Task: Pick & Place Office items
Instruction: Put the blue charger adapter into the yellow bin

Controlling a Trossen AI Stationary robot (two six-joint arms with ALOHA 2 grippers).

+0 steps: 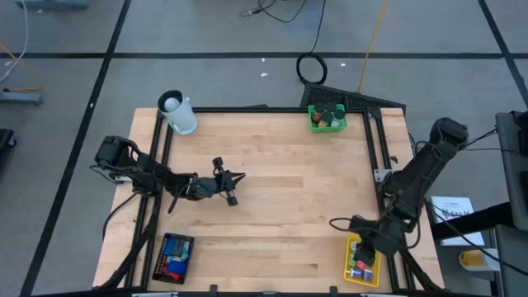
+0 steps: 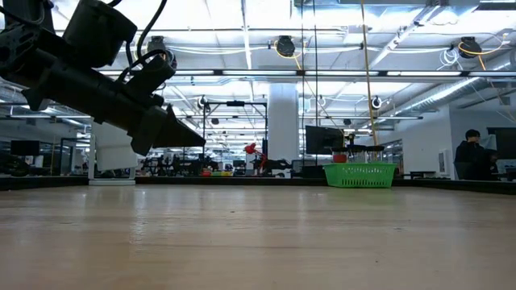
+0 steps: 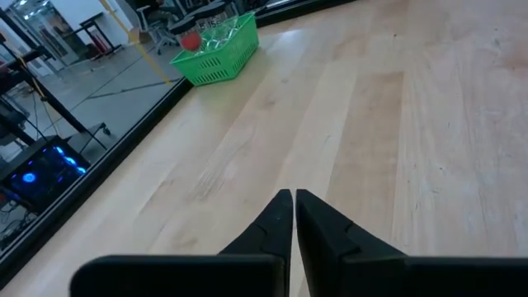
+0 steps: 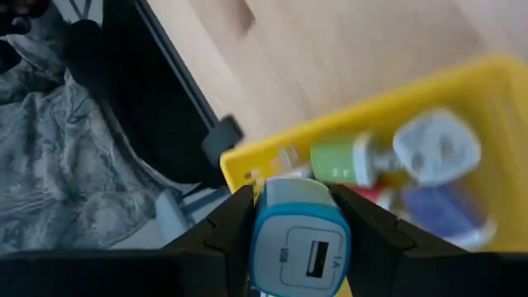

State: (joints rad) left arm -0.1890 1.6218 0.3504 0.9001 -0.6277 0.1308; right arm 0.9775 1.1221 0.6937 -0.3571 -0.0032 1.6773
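Right hand (image 4: pixel 297 239): gripped a teal-and-white block (image 4: pixel 299 239) directly above the yellow tray (image 4: pixel 247 169). Advice: lower well inside the rim before release, clear of the pieces beneath. Left hand (image 3: pixel 293 216): closed, empty, over bare bench (image 3: pixel 371 124).

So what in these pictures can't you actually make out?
- Green tray: its contents are too small in the high view and too far off in the low view.
- Black tray: only blue and red blurs show from above.
- Yellow tray: the right gripper and its teal block hide part; the rest is blurred.
- Left gripper: shut; nothing shows between its fingers.
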